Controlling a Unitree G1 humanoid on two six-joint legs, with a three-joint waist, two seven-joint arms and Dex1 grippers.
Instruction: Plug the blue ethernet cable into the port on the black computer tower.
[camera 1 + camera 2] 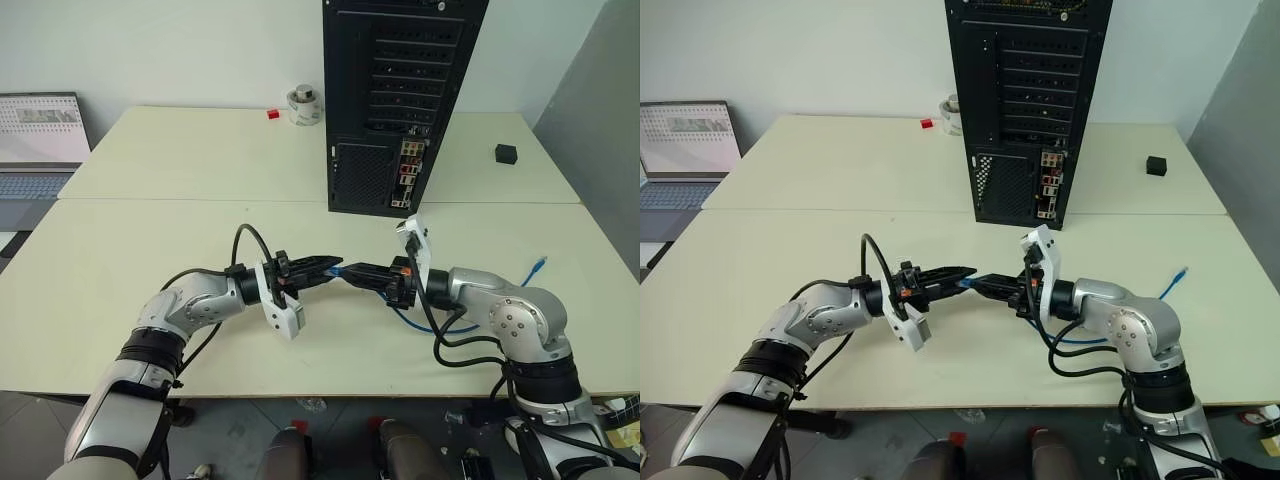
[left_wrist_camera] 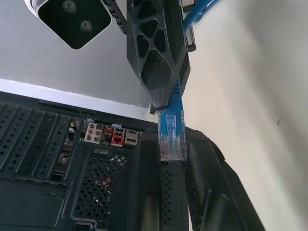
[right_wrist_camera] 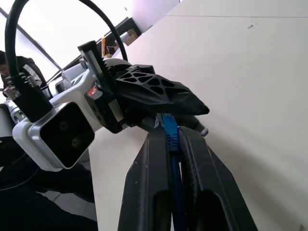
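Above the cream table (image 1: 150, 240), right gripper (image 1: 350, 271) clamps the blue ethernet cable (image 2: 172, 132) (left gripper (image 1: 330, 264) slightly parted at its plug)

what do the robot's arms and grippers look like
Both arms are silver-grey metal with black bands at the joints. Each ends in a gripper, the left gripper and the right gripper, with two black fingers of open lattice plastic. A white boxy camera housing sits at each wrist, and thick black cables loop from wrist to forearm.
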